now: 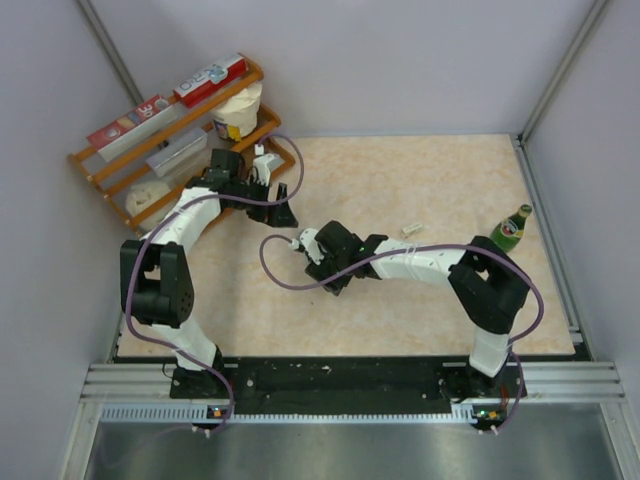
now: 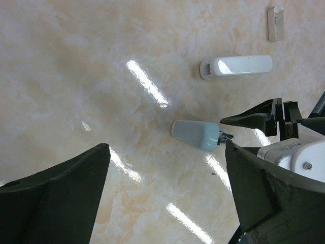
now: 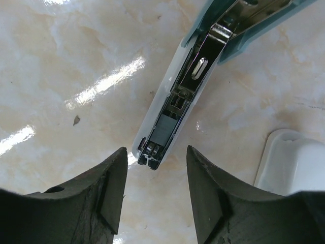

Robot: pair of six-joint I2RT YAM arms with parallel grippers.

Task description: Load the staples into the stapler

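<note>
We judge the loading step begun but unfinished: the stapler (image 3: pixel 177 101) lies hinged open on the table (image 1: pixel 420 180) with its metal magazine channel bared. Its front tip is just ahead of the gap of the right gripper (image 3: pixel 156 152), whose jaws stand apart and grasp nothing. The left gripper (image 2: pixel 166 147) is spread wide and empty, with that stapler seen end-on beyond its gap, nearer its right jaw. The staples (image 2: pixel 275 23) lie as 1 small whitish packet well beyond the left jaws, past a white stapler (image 2: pixel 236 67); no jaw touches them. A grey block sits in the channel, and we cannot tell whether it is staples or the pusher. The next move, as we read it, calls for 1 gripper to fetch the packet while the other steadies the open body. There is open room ahead of both pairs of jaws, but the white stapler sits just outside the right gripper's right jaw and the 2 grippers are near each other, so any swing needs care.
</note>
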